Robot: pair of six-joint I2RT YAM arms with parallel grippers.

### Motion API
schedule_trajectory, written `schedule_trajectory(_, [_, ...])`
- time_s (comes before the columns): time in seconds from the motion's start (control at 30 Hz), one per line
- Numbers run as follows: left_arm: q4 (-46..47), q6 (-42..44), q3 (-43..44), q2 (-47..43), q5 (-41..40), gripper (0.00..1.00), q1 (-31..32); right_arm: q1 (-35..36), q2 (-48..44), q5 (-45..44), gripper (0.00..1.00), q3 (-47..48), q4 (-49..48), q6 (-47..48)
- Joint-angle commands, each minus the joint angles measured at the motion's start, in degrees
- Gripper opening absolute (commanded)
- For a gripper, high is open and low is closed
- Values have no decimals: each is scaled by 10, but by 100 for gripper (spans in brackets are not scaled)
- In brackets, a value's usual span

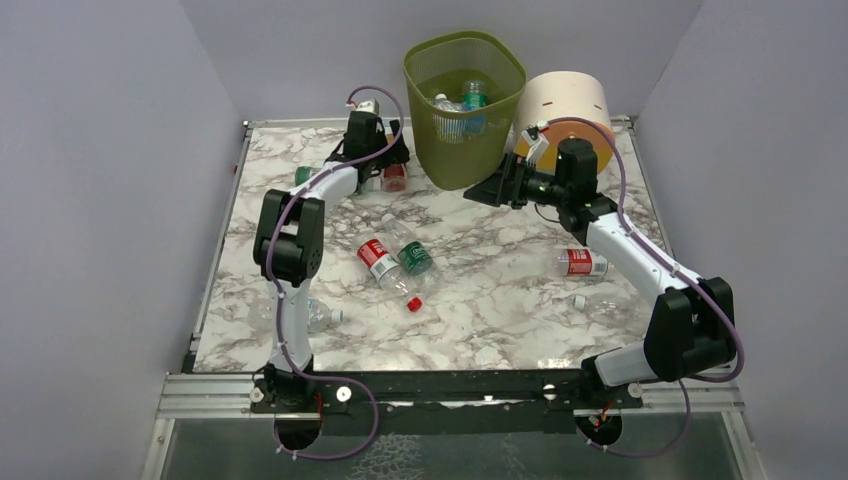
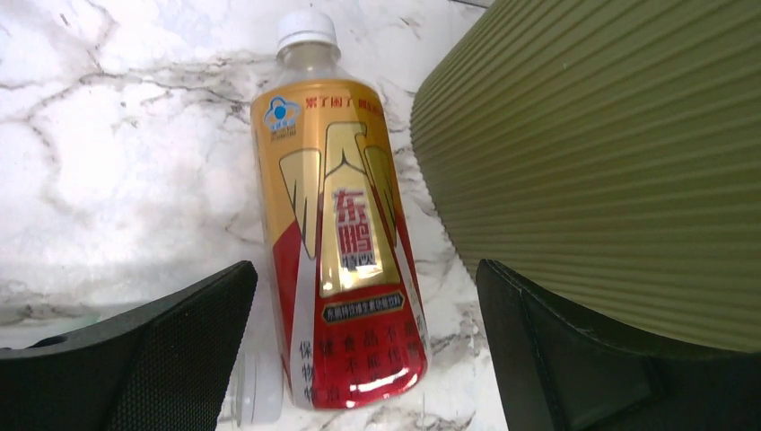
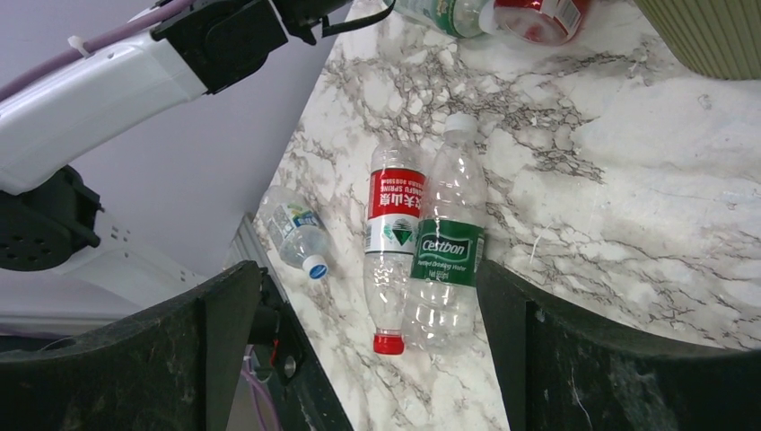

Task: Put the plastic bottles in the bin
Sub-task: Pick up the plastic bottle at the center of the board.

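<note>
The step in hand looks like the approach to a pick: the left gripper (image 2: 363, 269) hangs with its jaws spread wide and empty over a gold-and-red labelled bottle (image 2: 336, 242) with a white cap, which lies on the marble table (image 2: 108, 162) just beside the ribbed wall of the olive-green bin (image 2: 610, 153). The bottle's lower body sits between the two black fingers (image 2: 153, 350), nearer the left one, its cap pointing away from them. The next move, I judge, is to lower, close across the label without snagging the bin, then lift over the rim. The right gripper (image 3: 365, 269) is also open and holds nothing, looking across at a red-labelled bottle (image 3: 393, 233) and a green-labelled bottle (image 3: 446, 251) lying side by side, touching. Some bottles (image 1: 460, 105) already lie in the bin
</note>
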State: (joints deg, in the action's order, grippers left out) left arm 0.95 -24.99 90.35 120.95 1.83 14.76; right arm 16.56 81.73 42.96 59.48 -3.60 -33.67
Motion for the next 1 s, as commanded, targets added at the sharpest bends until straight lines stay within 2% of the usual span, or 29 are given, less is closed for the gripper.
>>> schedule_trajectory(0.0, [-9,28,53,36,-45,99,4,4,3,15,92,-6,-22,-5])
schedule_trajectory(0.27, [-49,31,98,76,-71,99,4,4,9,20,92,-8,-27,-7])
schedule_trajectory(0.63, [-60,19,62,77,-84,98,19,4,10,28,92,-15,-40,-17])
schedule_trajectory(0.83, [-59,7,23,49,-91,91,22,4,5,29,92,-20,-44,-21])
schedule_trajectory(0.97, [-58,6,5,39,-95,83,23,4,2,31,91,-25,-50,-26])
